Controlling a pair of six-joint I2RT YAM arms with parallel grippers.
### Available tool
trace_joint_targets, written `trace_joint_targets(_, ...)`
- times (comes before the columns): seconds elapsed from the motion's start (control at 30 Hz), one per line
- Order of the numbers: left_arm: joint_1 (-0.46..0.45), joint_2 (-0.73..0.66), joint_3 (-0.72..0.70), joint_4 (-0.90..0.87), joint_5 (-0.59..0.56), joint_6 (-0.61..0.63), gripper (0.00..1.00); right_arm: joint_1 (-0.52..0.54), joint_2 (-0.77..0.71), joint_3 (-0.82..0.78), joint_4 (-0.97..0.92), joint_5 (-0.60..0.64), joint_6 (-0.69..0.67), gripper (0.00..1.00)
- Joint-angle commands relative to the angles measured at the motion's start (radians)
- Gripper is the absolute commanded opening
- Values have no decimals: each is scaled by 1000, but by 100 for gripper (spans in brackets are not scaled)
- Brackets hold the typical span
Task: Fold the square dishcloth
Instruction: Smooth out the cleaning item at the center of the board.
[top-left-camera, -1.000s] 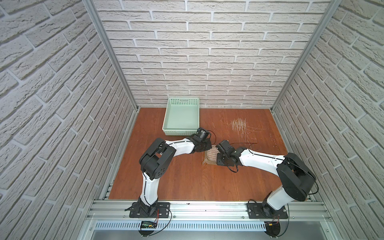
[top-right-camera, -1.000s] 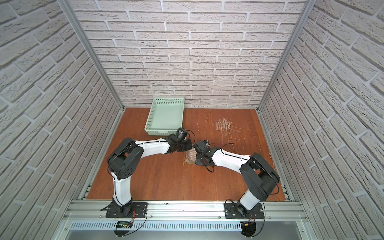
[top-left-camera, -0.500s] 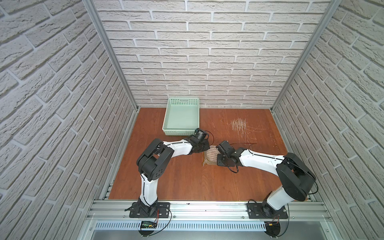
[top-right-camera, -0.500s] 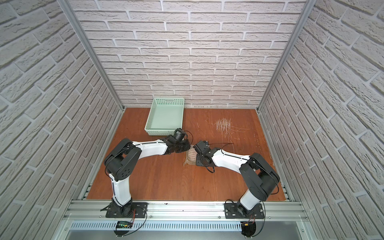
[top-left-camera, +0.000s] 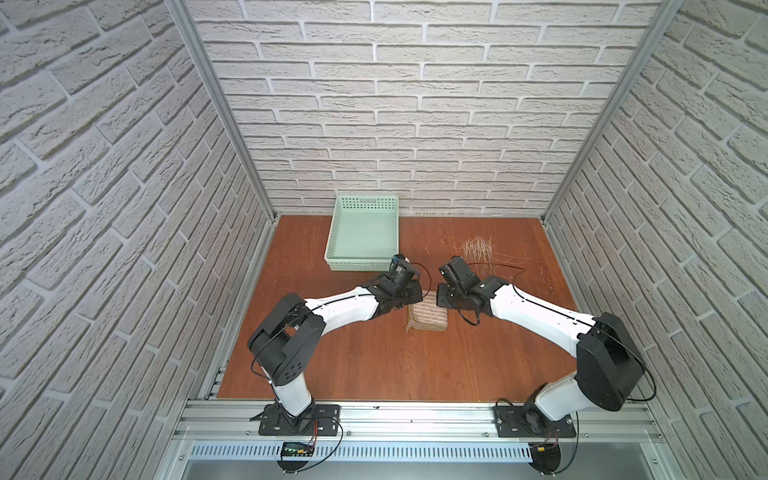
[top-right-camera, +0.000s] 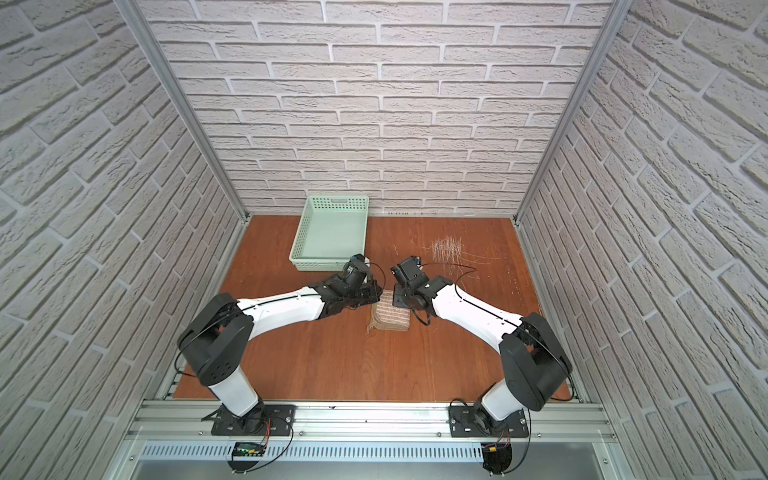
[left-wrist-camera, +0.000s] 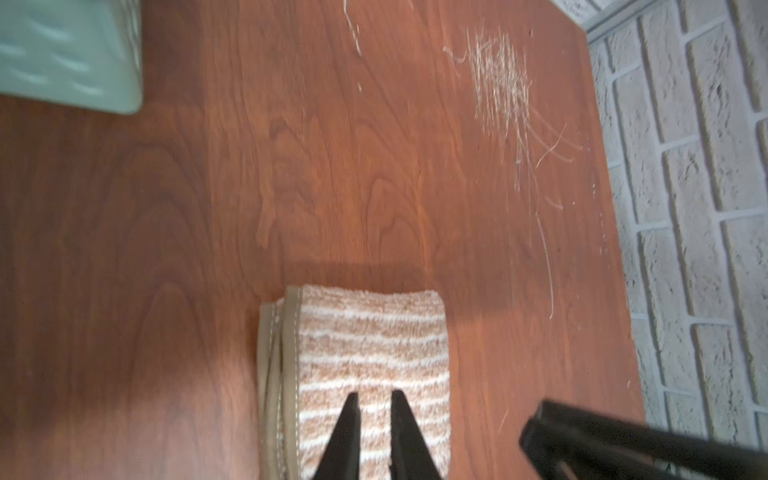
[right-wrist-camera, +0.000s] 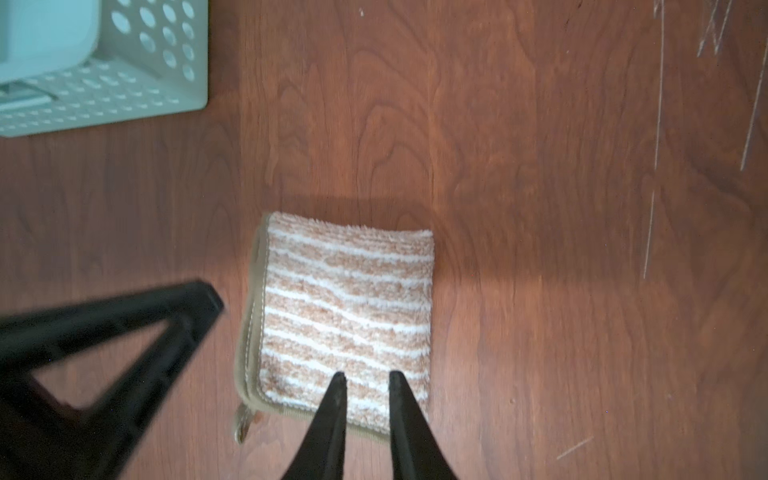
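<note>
Folded square dishcloth flat on the brown counter, left claw and right claw both a little open over it

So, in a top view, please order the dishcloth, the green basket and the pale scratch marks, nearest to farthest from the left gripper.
1. Square dishcloth: right under the left gripper, mid-table.
2. Green basket: just behind it, toward the back wall.
3. Pale scratch marks: farthest, back on the right arm's side.

Tan, cream-striped dishcloth; mint-green basket; reddish wood-grain table.
</note>
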Motion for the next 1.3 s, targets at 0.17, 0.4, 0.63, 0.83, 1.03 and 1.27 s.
trace_joint_targets(0.17, -42, 40, -70, 107, 33, -39, 15, -53, 149, 54, 69, -102, -12, 21)
trace_joint_targets(0.4, -50, 41, -128, 100, 15, -61, 15, -81, 218, 55, 105, -119, -6, 20)
trace_joint_targets(0.63, -54, 59, -169, 118, 7, -77, 14, -112, 265, 60, 134, -133, -8, 19)
trace_joint_targets(0.83, -54, 72, -172, 121, 7, -76, 14, -134, 278, 72, 143, -149, -31, 19)
trace_joint_targets(1.03, -55, 54, -174, 113, 7, -73, 14, -149, 259, 99, 113, -120, -66, 19)
trace_joint_targets(1.27, -55, 30, -156, 117, 6, -71, 14, -154, 222, 107, 81, -119, -96, 19)
